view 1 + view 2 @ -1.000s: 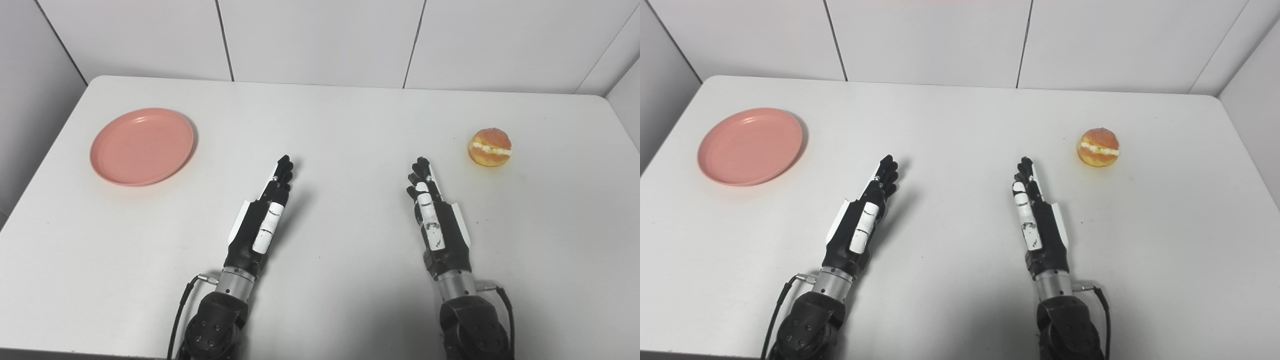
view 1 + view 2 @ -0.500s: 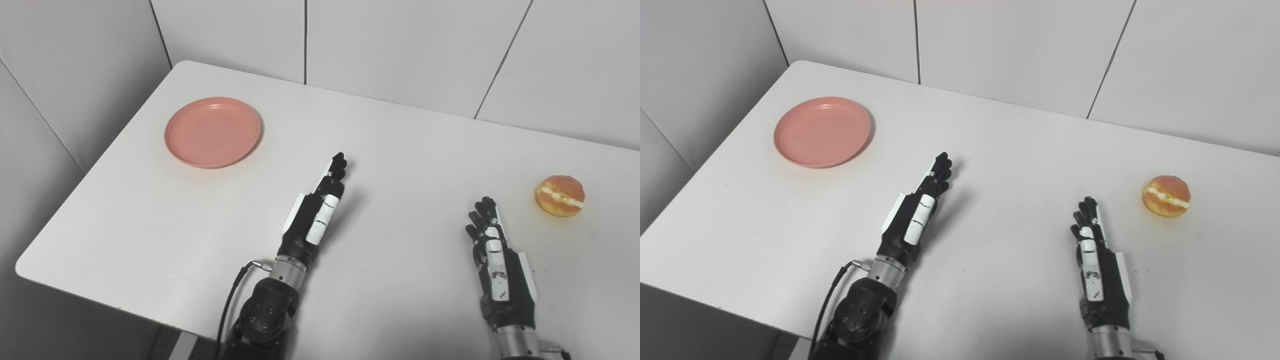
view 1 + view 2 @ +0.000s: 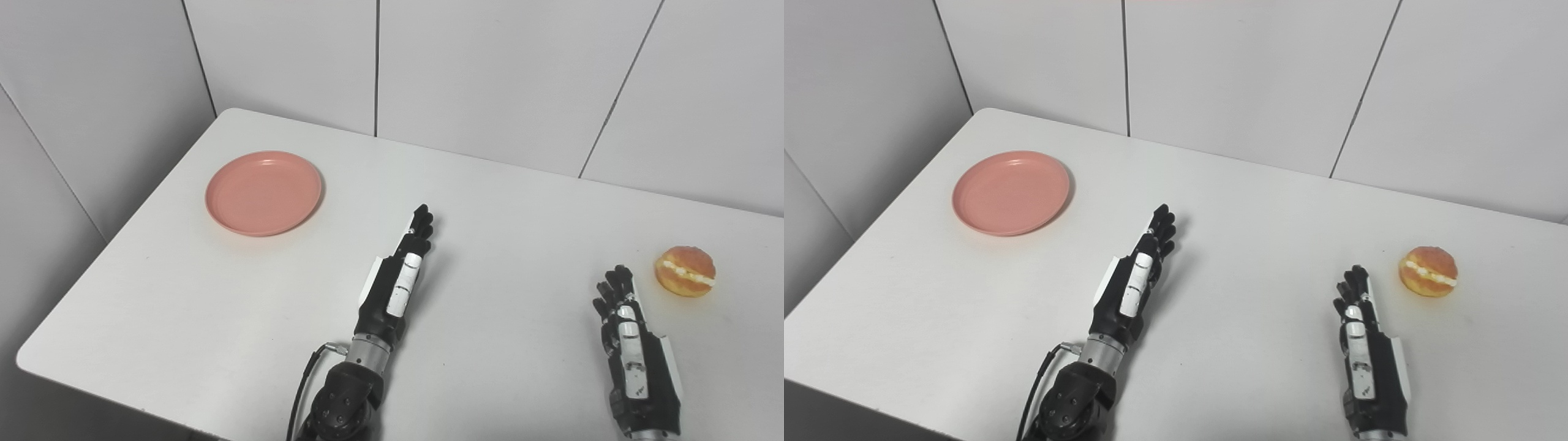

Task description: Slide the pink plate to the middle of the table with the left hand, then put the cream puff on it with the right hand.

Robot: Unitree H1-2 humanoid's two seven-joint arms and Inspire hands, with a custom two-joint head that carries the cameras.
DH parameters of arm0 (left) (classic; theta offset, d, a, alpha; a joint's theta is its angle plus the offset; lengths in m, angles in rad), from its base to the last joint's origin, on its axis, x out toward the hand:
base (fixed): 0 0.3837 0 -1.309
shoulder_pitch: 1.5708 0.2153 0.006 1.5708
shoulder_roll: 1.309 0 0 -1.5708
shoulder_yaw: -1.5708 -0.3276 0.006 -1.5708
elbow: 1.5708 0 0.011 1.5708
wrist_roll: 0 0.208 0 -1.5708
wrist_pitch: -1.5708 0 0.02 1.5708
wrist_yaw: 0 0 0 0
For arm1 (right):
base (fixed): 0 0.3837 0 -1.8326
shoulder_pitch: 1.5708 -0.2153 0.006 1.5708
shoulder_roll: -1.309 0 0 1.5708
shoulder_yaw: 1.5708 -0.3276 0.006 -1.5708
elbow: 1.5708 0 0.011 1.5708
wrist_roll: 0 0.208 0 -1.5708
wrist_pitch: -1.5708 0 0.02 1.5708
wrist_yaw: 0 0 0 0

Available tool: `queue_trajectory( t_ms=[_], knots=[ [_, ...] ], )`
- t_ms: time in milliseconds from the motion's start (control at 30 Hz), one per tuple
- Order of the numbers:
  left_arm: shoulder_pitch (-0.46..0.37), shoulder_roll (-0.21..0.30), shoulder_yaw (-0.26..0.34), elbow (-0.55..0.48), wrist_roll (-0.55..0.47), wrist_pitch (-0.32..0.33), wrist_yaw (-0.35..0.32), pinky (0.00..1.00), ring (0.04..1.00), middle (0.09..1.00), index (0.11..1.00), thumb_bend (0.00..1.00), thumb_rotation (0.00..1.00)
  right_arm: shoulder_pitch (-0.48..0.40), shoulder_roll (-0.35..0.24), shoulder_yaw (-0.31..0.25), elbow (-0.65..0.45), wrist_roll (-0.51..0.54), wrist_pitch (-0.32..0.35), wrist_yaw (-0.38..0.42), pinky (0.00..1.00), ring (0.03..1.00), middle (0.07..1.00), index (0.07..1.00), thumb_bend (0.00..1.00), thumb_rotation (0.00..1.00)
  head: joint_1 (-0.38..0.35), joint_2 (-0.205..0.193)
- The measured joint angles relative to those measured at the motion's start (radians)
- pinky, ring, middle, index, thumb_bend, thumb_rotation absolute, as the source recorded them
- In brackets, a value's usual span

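On the far left of the white table (image 3: 184, 318), near the corner, I have the pink plate (image 3: 264, 193) sitting flat with nothing on it, well apart from both hands and clearly not in the middle. So by my reading step 1 of 2 has not started: the plate has yet to be slid, and nothing has been picked up.

My left hand (image 3: 397, 282) lies over the central part of the table, fingers straight and together, pointing away from me and slightly toward the back wall. It holds nothing and touches nothing that I can see; I call it released. The plate is off to its left and farther back, with a clear stretch of bare table between them.

My right hand (image 3: 634, 343) is low near the front edge on the right, also extended flat with nothing in it. The cream puff (image 3: 685, 271) sits just beyond and to the right of its fingertips, near but not touching, with its cream line showing across the side.

What is left, as I judge it, is everything: reach left to the plate, drag it to centre, then take the puff and set it down on the plate.
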Motion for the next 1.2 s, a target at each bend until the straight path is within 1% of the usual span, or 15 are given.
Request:
queue_trajectory(
  t_ms=[33,100,300,333,400,567,700,800,900,967,1033,1100,1167,1200],
  knots=[
    [-0.007,0.01,0.006,0.002,0.008,0.0,0.005,1.0,1.0,1.0,1.0,0.72,1.0,0.0,0.001,0.0,-0.001,-0.005,-0.002,-0.001,1.0,1.0,1.0,1.0,0.52,0.98,-0.003,-0.002],
    [-0.017,0.029,0.02,0.005,0.013,0.0,0.007,1.0,1.0,1.0,1.0,0.73,1.0,0.0,0.001,0.0,-0.001,-0.009,-0.003,-0.004,1.0,1.0,1.0,1.0,0.51,0.98,-0.003,-0.002],
    [-0.028,0.066,0.063,0.001,0.013,0.004,0.013,1.0,1.0,1.0,1.0,0.68,1.0,0.002,0.001,-0.001,-0.003,-0.018,-0.011,-0.012,1.0,1.0,1.0,1.0,0.52,0.98,-0.002,0.003],
    [-0.029,0.071,0.072,0.0,0.012,0.005,0.014,1.0,1.0,1.0,1.0,0.65,1.0,0.003,0.001,-0.001,-0.004,-0.017,-0.011,-0.012,1.0,1.0,1.0,1.0,0.52,0.98,-0.002,0.003],
    [-0.033,0.081,0.087,-0.001,0.011,0.007,0.018,1.0,1.0,1.0,1.0,0.67,1.0,0.004,0.001,-0.001,-0.008,-0.014,-0.011,-0.011,1.0,1.0,1.0,1.0,0.52,0.97,-0.002,0.003],
    [-0.034,0.115,0.132,-0.031,-0.012,0.084,0.018,1.0,1.0,1.0,1.0,0.68,1.0,0.007,0.001,-0.001,-0.012,-0.006,-0.011,-0.01,1.0,1.0,1.0,1.0,0.52,0.95,-0.002,0.003],
    [-0.043,0.139,0.167,-0.042,-0.009,0.085,0.04,1.0,1.0,1.0,1.0,0.69,1.0,0.009,0.001,-0.001,-0.013,-0.008,-0.011,-0.011,1.0,1.0,1.0,1.0,0.53,0.94,0.008,0.006],
    [-0.05,0.145,0.195,-0.041,-0.009,0.085,0.058,1.0,1.0,1.0,1.0,0.67,1.0,0.009,0.001,-0.001,-0.013,-0.007,-0.011,-0.011,1.0,1.0,1.0,1.0,0.54,0.94,0.011,0.006],
    [-0.068,0.156,0.217,-0.02,-0.008,0.07,0.078,1.0,1.0,1.0,1.0,0.69,1.0,0.009,0.001,0.0,-0.013,-0.007,-0.011,-0.01,1.0,1.0,1.0,1.0,0.54,0.95,0.015,0.006],
    [-0.087,0.178,0.229,0.009,-0.01,0.055,0.082,1.0,1.0,1.0,1.0,0.71,1.0,0.008,0.001,0.0,-0.013,-0.005,-0.011,-0.009,1.0,1.0,1.0,1.0,0.55,0.94,0.015,0.006],
    [-0.101,0.2,0.245,0.03,-0.019,0.038,0.082,1.0,1.0,1.0,1.0,0.71,1.0,0.008,0.001,0.0,-0.013,-0.001,-0.011,-0.008,1.0,1.0,1.0,1.0,0.56,0.93,0.015,0.006],
    [-0.11,0.216,0.264,0.038,-0.036,0.018,0.085,1.0,1.0,1.0,1.0,0.69,1.0,0.008,0.001,0.0,-0.013,0.003,-0.011,-0.006,1.0,1.0,1.0,1.0,0.56,0.93,0.018,0.008],
    [-0.119,0.22,0.289,0.045,-0.051,-0.008,0.096,1.0,1.0,1.0,1.0,0.7,1.0,0.009,0.001,0.0,-0.013,0.006,-0.011,-0.002,1.0,1.0,1.0,1.0,0.57,0.91,0.018,0.008],
    [-0.127,0.22,0.299,0.049,-0.051,-0.011,0.103,1.0,1.0,1.0,1.0,0.72,1.0,0.009,0.002,0.0,-0.013,0.01,-0.011,0.0,1.0,1.0,1.0,1.0,0.58,0.91,0.018,0.008]
  ],
)
